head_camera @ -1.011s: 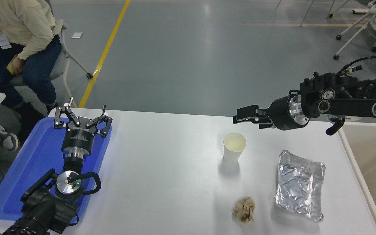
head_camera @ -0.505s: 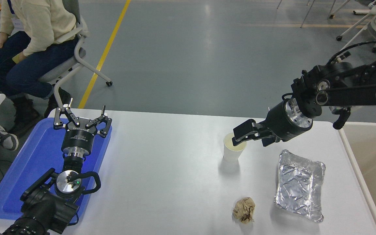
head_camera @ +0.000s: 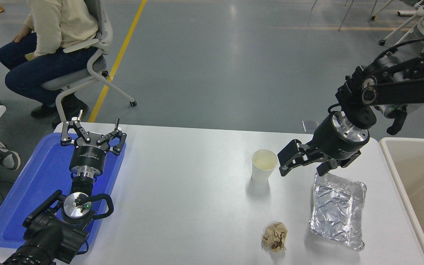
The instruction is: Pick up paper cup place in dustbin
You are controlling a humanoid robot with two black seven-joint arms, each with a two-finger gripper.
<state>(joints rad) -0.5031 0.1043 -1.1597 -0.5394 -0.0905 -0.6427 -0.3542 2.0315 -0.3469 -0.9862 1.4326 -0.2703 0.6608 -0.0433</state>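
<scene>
One white table (head_camera: 197,206) (grey floor (head_camera: 215,66) beyond), upright paper cup (head_camera: 264,166), right end effector (head_camera: 302,167) spread beside it.

On the table (head_camera: 197,206), the cup (head_camera: 264,166) stands mid-right, the right gripper (head_camera: 302,163) just beside it. Foil tray (head_camera: 338,209) nearer the right edge, paper ball (head_camera: 275,236) at the near edge. Tray (head_camera: 31,191) at the left edge; bin (head_camera: 418,184) off the right edge.

The right gripper (head_camera: 302,162) now hangs high just right of the paper cup (head_camera: 264,166), no longer over its rim as half a second ago. The seated person (head_camera: 50,44) rolls to the right.
</scene>
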